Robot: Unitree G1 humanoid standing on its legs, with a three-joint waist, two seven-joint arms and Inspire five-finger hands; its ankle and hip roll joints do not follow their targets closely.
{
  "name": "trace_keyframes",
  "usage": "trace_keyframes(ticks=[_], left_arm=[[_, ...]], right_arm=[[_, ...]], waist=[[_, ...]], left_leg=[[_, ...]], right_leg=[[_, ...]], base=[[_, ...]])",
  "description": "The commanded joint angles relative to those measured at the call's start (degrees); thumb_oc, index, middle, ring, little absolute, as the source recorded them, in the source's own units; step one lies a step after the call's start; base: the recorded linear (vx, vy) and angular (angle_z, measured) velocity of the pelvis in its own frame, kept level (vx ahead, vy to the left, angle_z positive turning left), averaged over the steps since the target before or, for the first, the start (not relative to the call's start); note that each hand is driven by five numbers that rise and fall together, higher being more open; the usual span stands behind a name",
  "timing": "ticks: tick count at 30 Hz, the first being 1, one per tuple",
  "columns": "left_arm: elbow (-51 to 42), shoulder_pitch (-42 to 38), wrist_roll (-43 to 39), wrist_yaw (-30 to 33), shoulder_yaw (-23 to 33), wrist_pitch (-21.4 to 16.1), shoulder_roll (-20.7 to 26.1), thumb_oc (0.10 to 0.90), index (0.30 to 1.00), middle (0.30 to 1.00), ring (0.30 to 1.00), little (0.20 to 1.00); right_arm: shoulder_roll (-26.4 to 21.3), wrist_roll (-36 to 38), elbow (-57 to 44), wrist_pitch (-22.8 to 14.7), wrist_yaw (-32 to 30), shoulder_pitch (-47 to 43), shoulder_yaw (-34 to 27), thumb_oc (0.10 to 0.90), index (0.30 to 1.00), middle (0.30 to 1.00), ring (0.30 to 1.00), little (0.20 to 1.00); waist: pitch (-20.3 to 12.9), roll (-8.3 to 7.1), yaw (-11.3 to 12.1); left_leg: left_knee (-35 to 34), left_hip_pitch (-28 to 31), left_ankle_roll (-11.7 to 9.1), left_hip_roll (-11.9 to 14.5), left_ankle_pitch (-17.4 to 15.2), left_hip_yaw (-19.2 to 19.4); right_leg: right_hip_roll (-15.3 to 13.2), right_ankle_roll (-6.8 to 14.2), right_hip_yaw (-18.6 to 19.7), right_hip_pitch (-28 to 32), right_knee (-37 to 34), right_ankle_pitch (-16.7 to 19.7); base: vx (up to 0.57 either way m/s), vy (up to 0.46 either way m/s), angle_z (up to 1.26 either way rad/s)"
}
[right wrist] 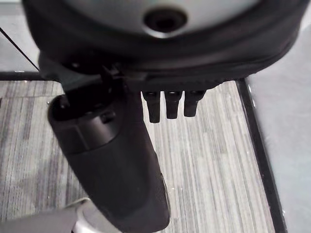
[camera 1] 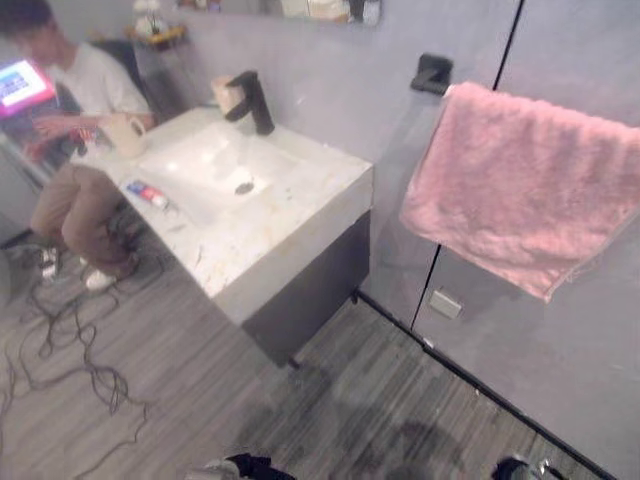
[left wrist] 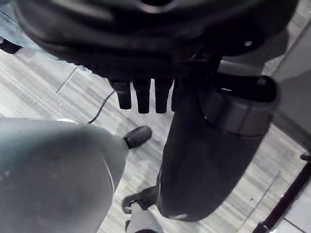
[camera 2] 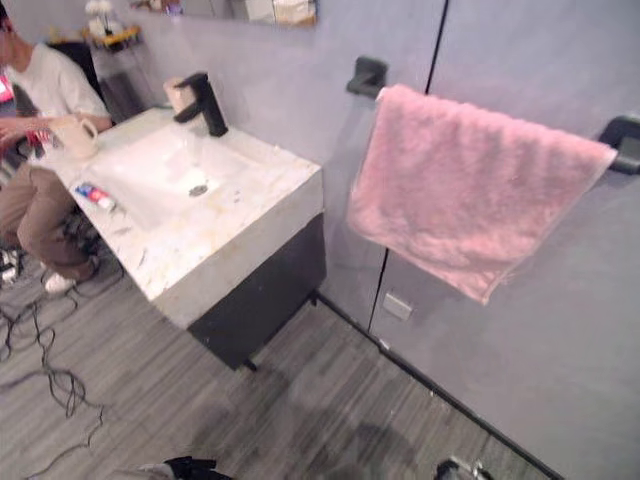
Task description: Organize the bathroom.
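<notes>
Grey wood-look floor (camera 1: 380,400) nearest, plank lines running across. Left hand (left wrist: 146,94) down low over that floor, fingers (left wrist: 141,99) hanging straight and relaxed, holding nothing. Right hand (right wrist: 167,104) same deal on the other side: fingers (right wrist: 167,107) straight, loose, nothing in it.

Bit further in, white marble-ish bench (camera 1: 290,235) on a dark cabinet (camera 1: 310,290), fixed against the grey wall. Sunk into it a white sink (camera 1: 205,165) with its drain (camera 1: 244,186) roughly in the middle. Toothpaste tube (camera 1: 150,194) lying flat on the front-left rim of the bench, just beside the sink. White mug (camera 1: 125,135) standing upright at the far left corner, handle pointing toward the sink. Black tap (camera 1: 254,100) at the back edge, with a pale cup (camera 1: 226,94) right next to it on the left, looks like touching but can't quite tell.

Off to the right on the wall, pink towel (camera 2: 465,190) draped over a black rail (camera 2: 625,140), hanging kinda crooked, lower corner dipping to the right, well apart from the bench.

Farthest back on the left, person (camera 1: 75,120) sitting past the bench end, hands near the mug. Small shelf (camera 1: 155,32) up in the corner behind.
</notes>
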Motion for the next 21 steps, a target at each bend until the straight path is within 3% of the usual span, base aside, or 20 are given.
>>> trace_keyframes(ticks=[1, 3, 6, 8, 10, 14, 18, 21], left_arm=[[-1.6, 1.3, -3.0, 2.9, 2.1, -1.1, 2.6, 0.8, 0.9, 0.9, 0.9, 0.9], [-1.3, 1.7, -3.0, 3.9, 2.6, -0.7, 2.6, 0.8, 0.9, 0.9, 0.9, 0.9], [-1.2, 3.2, -2.6, 4.6, 4.2, 0.4, 3.8, 0.8, 0.9, 0.9, 0.9, 0.9], [0.3, 5.1, -0.4, 3.3, 5.8, -0.8, 5.2, 0.8, 0.9, 0.9, 0.9, 0.9], [0.8, 5.9, 2.2, 1.3, 6.9, -1.9, 6.2, 0.8, 0.9, 0.9, 0.9, 0.9], [1.2, 6.7, 6.0, -0.8, 7.5, -2.8, 7.1, 0.8, 0.9, 0.9, 0.9, 0.9], [1.8, 7.0, 2.7, 1.2, 7.0, -3.4, 5.6, 0.8, 0.9, 0.9, 0.9, 0.9], [1.8, 7.6, 2.9, 1.3, 7.1, -5.1, 5.6, 0.8, 0.9, 0.9, 0.9, 0.9]], right_arm=[[-2.4, -1.9, -0.4, -0.1, 0.6, 1.6, 0.5, 0.8, 0.9, 0.9, 0.9, 0.9], [-2.2, -2.6, -0.4, 0.0, 1.2, 1.4, 0.7, 0.8, 0.9, 0.9, 0.9, 0.9], [-1.5, -1.2, 0.8, -1.0, 0.7, 2.6, 1.1, 0.8, 0.9, 0.9, 0.9, 0.9], [-0.2, 0.8, 2.0, -0.1, 0.0, 3.6, 0.5, 0.8, 0.9, 0.9, 0.9, 0.9], [1.1, 3.3, 2.7, 1.5, -1.4, 4.3, 0.5, 0.8, 0.9, 0.9, 0.9, 0.9], [3.5, 6.8, 3.2, 2.8, -3.6, 4.0, 1.0, 0.8, 0.9, 0.9, 0.9, 0.9], [2.9, 2.7, 2.4, 0.6, -1.2, 3.3, 2.2, 0.8, 0.9, 0.9, 0.9, 0.9], [3.2, 5.3, 1.7, 0.9, -1.7, 3.4, 3.3, 0.8, 0.9, 0.9, 0.9, 0.9]], waist=[[1.7, 0.97, -2.1], [2.0, 0.88, -1.8], [2.8, 0.97, -1.3], [3.0, 2.5, 0.1], [2.4, 2.95, 1.4], [-0.6, 0.0, 4.6], [-1.4, -0.05, 5.2], [-1.3, -0.32, 5.1]], left_leg=[[2.0, 4.1, 0.8, -3.7, -7.9, 1.8], [0.5, 4.3, 1.1, -4.1, -7.2, 1.8], [0.8, 3.9, 2.0, -3.2, -6.8, 0.5], [0.9, 3.2, 1.8, -0.6, -4.3, -1.7], [0.6, 2.6, 1.2, 1.2, -2.6, -2.0], [-0.3, -0.7, 0.2, 2.1, 0.9, -0.6], [-1.2, -2.3, 0.5, 1.6, 1.2, -0.6], [-0.8, -2.9, 0.0, 1.9, 1.6, -0.4]], right_leg=[[2.5, 7.6, 4.6, -7.3, -16.2, 18.2], [2.8, 7.7, 5.9, -7.2, -16.8, 18.7], [2.5, 7.4, 8.9, -7.4, -11.3, 16.3], [0.7, 7.1, 8.3, -4.4, -3.2, 10.5], [-0.9, 6.8, 6.4, -2.3, -1.4, 9.3], [-0.9, 7.5, 0.6, 7.5, -10.1, 9.1], [1.6, 5.6, -0.3, 6.3, -11.0, 7.6], [3.4, 4.6, -1.3, 5.7, -9.1, 5.9]], base=[[-0.26, 0.356, -0.11], [-0.21, 0.211, -0.21], [-0.19, 0.072, -0.08], [-0.2, 0.004, 0.35], [-0.2, -0.052, 0.72], [-0.21, -0.142, 0.86], [-0.19, -0.103, 0.18], [-0.21, -0.085, 0.26]])
